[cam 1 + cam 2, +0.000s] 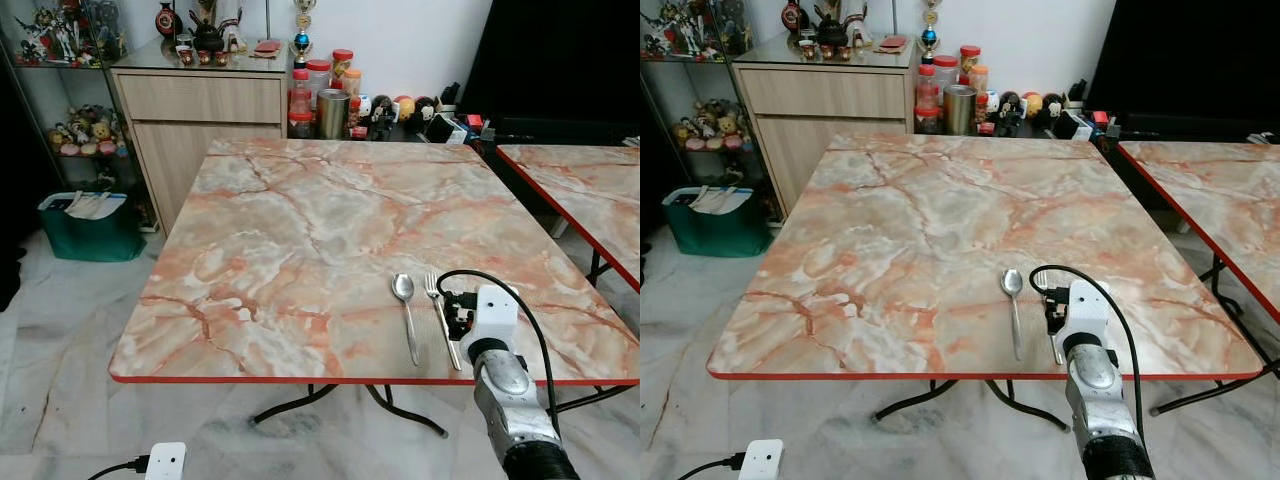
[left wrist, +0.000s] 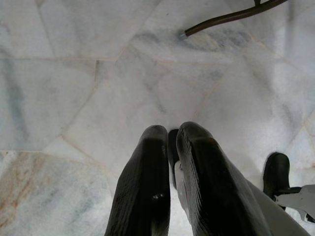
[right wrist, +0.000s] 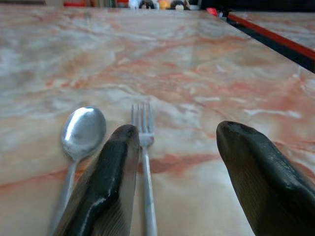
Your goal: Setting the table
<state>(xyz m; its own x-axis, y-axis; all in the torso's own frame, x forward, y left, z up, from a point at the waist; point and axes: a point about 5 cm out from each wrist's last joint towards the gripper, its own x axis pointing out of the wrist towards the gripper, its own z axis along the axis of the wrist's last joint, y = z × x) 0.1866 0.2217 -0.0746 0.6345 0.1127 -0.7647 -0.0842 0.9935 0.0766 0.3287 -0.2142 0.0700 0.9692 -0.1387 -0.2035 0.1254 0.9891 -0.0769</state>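
The left gripper (image 2: 172,167) hung idle over the floor, fingers pressed together. The spoon (image 1: 406,312) and fork (image 1: 440,315) lay parallel near the table (image 1: 300,220) edge. The right gripper (image 3: 182,167) stood spread, just beside the fork; it should lift clear without nudging it

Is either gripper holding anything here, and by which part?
Nothing is held. The right gripper is open over the table beside the fork; the left gripper hangs shut and empty.

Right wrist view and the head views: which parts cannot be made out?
- Fork handle end: cut off by the frame edge in the right wrist view; the fork's middle is behind the right gripper in the right eye view.
- Spoon handle end: cut off by the frame edge, right wrist view.
- Jar labels: too small.
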